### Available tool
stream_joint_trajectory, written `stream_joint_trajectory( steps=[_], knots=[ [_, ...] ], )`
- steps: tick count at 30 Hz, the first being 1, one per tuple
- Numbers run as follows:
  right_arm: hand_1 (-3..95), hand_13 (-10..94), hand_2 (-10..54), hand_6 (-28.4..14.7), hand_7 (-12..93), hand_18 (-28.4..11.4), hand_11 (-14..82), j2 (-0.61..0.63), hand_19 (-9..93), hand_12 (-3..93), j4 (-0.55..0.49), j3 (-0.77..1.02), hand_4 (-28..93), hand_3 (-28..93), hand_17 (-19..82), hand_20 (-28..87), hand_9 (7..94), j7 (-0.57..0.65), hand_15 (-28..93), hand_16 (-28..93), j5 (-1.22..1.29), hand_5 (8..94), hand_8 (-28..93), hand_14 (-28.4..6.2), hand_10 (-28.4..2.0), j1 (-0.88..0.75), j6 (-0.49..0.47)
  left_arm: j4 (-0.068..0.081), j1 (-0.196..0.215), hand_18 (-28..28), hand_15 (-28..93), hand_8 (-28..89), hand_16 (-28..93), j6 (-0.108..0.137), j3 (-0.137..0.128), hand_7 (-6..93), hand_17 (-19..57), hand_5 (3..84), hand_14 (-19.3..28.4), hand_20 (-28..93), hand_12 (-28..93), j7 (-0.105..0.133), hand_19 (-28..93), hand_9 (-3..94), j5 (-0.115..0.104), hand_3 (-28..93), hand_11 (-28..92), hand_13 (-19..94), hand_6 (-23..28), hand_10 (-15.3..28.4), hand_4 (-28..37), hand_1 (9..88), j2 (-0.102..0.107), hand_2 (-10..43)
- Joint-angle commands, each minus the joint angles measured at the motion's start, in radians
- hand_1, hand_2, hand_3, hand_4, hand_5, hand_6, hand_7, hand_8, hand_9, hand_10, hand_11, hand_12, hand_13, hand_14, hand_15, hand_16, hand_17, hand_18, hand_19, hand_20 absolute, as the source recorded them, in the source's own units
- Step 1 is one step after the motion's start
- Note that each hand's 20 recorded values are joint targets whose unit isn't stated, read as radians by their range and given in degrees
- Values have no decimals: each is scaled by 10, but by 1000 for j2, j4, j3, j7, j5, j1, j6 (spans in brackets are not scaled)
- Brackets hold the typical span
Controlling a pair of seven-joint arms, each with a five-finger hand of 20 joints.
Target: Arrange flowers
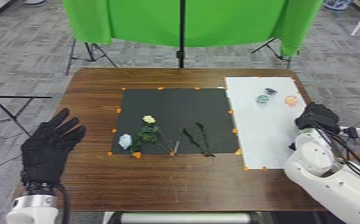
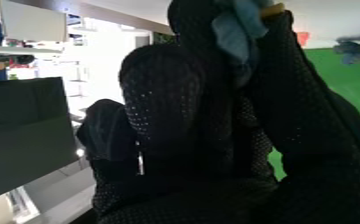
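Observation:
In the head view my right hand is over the white sheet's right edge, and my left hand is left of the black mat with spread fingers. The right wrist view has my right hand with its fingers round a blue flower; its stem is hidden. On the sheet lie a teal flower, a dark bluish flower and an orange-pink flower. The mat holds a pale yellow flower with green leaves, a whitish flower and dark green stems.
Orange tabs mark the borders of the black mat and the white sheet on the wooden table. A green cloth hangs behind the table's far edge, with tripod stands near it.

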Motion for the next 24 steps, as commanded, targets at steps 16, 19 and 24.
stream_joint_trajectory(
  steps=[16, 19, 24],
  knots=[
    [598, 858, -95, 14, 145, -228, 212, -400, 932, 257, -189, -295, -283, 692, 412, 599, 937, -471, 620, 208, -105, 912, 10, -38, -73, 237, 6, -11, 28, 284, 572, -89, -88, -17, -21, 129, -45, 401, 280, 396, 121, -46, 510, 346, 25, 795, 260, 263, 104, 199, -283, 208, -27, 69],
    [594, 854, -95, 15, 145, -225, 212, -480, 932, 258, -115, -350, -283, 697, 407, 598, 937, -532, 624, 210, -117, 911, 13, -39, -72, 277, -33, -3, 2, 284, 572, -89, -88, -31, -17, 130, -45, 401, 280, 397, 121, -67, 510, 346, 34, 797, 260, 262, 103, 199, -283, 206, -33, 68],
    [585, 849, -95, 17, 144, -223, 211, -546, 932, 259, -44, -396, -283, 705, 400, 594, 937, -539, 629, 212, -108, 908, 15, -40, -72, 306, -76, 2, -25, 284, 574, -90, -88, -37, -15, 131, -45, 401, 281, 399, 121, -81, 509, 346, 41, 796, 262, 263, 103, 199, -283, 207, -27, 69]
  ],
)
